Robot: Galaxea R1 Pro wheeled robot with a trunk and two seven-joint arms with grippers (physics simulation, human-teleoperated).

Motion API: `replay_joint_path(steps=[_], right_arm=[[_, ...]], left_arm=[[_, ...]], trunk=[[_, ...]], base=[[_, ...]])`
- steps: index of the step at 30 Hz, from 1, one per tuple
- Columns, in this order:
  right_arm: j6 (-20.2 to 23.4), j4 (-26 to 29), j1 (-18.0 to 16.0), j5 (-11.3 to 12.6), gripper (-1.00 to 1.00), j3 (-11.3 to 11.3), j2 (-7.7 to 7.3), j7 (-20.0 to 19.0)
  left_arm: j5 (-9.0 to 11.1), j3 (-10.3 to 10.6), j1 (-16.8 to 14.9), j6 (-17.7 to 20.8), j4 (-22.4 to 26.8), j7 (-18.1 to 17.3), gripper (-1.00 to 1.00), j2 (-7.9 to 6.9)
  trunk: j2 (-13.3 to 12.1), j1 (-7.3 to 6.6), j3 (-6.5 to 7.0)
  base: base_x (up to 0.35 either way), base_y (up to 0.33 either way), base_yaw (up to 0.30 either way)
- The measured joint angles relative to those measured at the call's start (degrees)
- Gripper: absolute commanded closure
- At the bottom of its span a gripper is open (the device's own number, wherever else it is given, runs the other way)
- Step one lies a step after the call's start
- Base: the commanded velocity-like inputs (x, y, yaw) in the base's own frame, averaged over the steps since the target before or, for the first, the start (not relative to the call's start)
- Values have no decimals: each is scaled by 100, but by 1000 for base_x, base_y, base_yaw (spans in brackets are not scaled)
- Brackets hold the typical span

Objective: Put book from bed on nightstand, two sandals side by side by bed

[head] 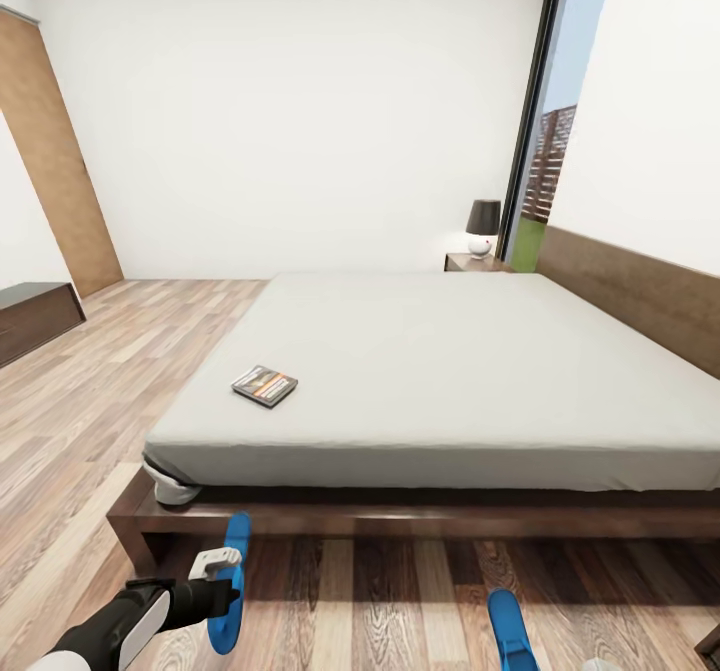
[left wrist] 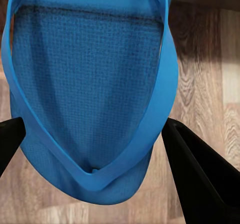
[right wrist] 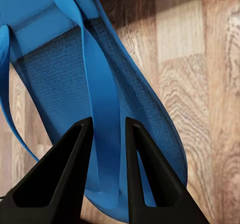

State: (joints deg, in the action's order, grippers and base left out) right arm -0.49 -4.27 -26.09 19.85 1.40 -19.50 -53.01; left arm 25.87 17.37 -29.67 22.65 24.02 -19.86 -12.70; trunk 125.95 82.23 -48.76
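while strap-pinched, bright blue sandal (right wrist: 75, 83)

Right sandal (head: 512, 631) cut off by head view's bottom edge. Left sandal (head: 231, 583) partly hidden behind left gripper (head: 222, 563). Book (head: 265, 385) cover text too small to read. Nightstand (head: 478, 262) mostly hidden behind bed (head: 450, 371); headboard runs off frame.
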Motion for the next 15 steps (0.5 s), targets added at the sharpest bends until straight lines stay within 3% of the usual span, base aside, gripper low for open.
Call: replay_joint_path(steps=[15], right_arm=[[1,0,0,0,100,-1,0,-2]], left_arm=[[-6,5,8,-9,-1,3,100,15]], trunk=[[602,330,-269]], base=[[0,0,0]])
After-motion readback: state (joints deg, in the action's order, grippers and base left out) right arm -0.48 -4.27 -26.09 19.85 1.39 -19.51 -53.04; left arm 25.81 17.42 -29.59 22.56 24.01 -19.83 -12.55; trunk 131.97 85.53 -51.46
